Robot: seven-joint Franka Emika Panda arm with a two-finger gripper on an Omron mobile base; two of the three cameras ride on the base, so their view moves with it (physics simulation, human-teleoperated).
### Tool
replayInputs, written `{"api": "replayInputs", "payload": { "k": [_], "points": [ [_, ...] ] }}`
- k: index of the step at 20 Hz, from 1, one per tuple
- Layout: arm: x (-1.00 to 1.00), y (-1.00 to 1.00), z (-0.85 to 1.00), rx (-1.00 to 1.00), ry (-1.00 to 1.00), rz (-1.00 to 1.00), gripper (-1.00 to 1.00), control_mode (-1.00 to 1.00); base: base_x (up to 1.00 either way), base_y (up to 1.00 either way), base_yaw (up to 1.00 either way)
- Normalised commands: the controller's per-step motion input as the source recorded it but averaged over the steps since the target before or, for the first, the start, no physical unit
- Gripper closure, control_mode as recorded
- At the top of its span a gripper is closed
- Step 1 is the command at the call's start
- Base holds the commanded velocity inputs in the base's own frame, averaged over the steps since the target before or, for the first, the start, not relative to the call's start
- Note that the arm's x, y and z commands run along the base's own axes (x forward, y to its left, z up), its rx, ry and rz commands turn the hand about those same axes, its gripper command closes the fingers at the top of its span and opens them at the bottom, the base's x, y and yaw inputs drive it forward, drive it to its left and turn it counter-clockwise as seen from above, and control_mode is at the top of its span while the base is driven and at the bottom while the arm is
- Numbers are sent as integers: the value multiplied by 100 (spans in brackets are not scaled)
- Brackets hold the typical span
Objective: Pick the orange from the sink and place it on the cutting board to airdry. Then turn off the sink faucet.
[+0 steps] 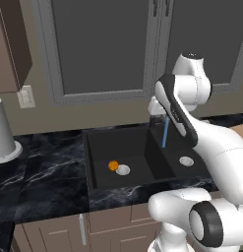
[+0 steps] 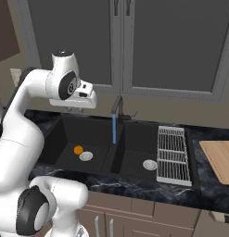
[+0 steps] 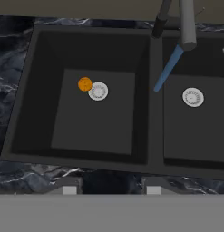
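High above the sink [image 3: 22, 113], we see the end effector [image 3: 109, 189] parted and empty. Orange [image 3: 85, 84] sits in the left basin, touching the drain [image 3: 98, 91]. Step: approach. Next we judge a descent onto it; faucet [image 3: 187, 22] runs.

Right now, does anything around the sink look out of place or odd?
Yes: an orange sits on the floor of the sink's left basin, beside the drain, and the faucet is running a blue stream. Nothing looks spilled or damaged.
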Motion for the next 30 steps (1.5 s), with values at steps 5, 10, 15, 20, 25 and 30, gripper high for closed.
{"api": "replayInputs", "payload": {
  "k": [5, 10, 15, 20, 25, 30],
  "points": [
    [-9, 17, 0, 0, -1, 0, -100, -100, 0, 0, 0],
    [-39, 53, -5, 0, -16, 2, -100, -100, 0, 0, 0],
    [-7, 50, -16, 0, -15, 6, -100, -100, 0, 0, 0],
    [23, 17, -33, -1, -13, 0, -100, -100, 0, 0, 0],
    [42, 14, -35, 0, -5, 0, -100, -100, 0, 0, 0],
    [44, 22, -26, 0, 0, 0, -100, -100, 0, 0, 0]
  ]
}}
